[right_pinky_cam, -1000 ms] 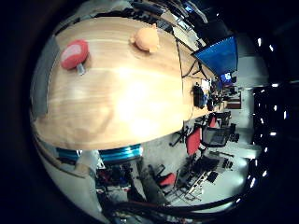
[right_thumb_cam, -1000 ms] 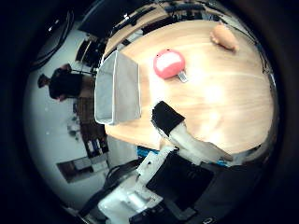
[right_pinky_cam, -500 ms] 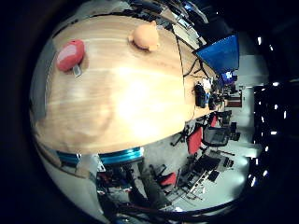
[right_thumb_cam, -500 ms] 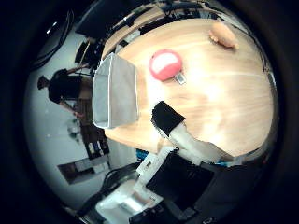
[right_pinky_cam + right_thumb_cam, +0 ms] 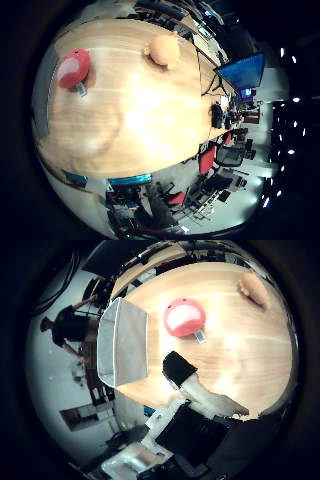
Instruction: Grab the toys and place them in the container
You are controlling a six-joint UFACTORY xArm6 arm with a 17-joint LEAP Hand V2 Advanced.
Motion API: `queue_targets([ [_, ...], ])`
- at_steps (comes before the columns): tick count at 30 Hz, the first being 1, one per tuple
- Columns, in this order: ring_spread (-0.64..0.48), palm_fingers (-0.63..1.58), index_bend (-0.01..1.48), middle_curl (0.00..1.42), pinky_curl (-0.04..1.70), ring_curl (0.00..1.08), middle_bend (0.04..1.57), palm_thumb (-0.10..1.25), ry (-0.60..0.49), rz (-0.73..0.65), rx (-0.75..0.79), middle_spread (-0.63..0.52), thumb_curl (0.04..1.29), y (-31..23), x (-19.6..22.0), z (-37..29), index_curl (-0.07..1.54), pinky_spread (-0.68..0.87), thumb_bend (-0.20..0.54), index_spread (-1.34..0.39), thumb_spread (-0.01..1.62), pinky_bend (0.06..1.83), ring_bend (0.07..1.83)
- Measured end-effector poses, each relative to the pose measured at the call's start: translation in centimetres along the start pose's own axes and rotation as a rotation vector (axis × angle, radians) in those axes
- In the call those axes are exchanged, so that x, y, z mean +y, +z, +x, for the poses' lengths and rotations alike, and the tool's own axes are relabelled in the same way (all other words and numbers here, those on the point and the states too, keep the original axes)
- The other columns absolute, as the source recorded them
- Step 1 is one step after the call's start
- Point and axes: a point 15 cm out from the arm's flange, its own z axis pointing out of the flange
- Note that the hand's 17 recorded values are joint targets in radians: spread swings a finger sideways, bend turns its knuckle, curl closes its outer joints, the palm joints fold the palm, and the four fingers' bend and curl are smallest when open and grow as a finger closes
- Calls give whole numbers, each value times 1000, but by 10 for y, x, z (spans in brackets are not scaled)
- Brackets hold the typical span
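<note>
A red round toy (image 5: 184, 316) with a small tag lies on the wooden table (image 5: 240, 345), beside a grey rectangular container (image 5: 122, 342) that stands at the table's edge. An orange-tan soft toy (image 5: 162, 48) lies farther along the table, away from the red toy. The little finger side view also shows the red toy (image 5: 72, 69). My hand (image 5: 195, 390) shows in the thumb side view as a black-tipped white finger reaching out over the table, straight and holding nothing. The hand is above the table, away from both toys.
Red office chairs (image 5: 208, 157) and a blue screen (image 5: 243, 70) stand beyond the table's far edge. A person in dark clothes (image 5: 75, 325) stands on the floor behind the container.
The whole picture has shifted in both views, so the hand has moved. The toys look a little larger and closer now. The toys and the container have not moved on the table.
</note>
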Motion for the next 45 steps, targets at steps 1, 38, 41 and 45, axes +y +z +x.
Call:
queue_targets([
  [1,-177,440,160,369,69,175,230,348,-7,-6,-3,-242,280,2,-5,-4,302,241,-29,-497,1003,600,584],
  [38,-118,291,164,372,90,195,234,391,-116,-165,-41,-186,294,121,-111,-54,288,276,-29,-457,960,700,577],
  [41,-117,283,163,371,92,198,232,395,-121,-172,-42,-185,293,131,-114,-56,288,277,-29,-455,958,704,575],
  [45,-116,270,163,371,95,201,232,397,-130,-191,-47,-176,295,140,-112,-59,289,276,-30,-453,949,703,571],
])
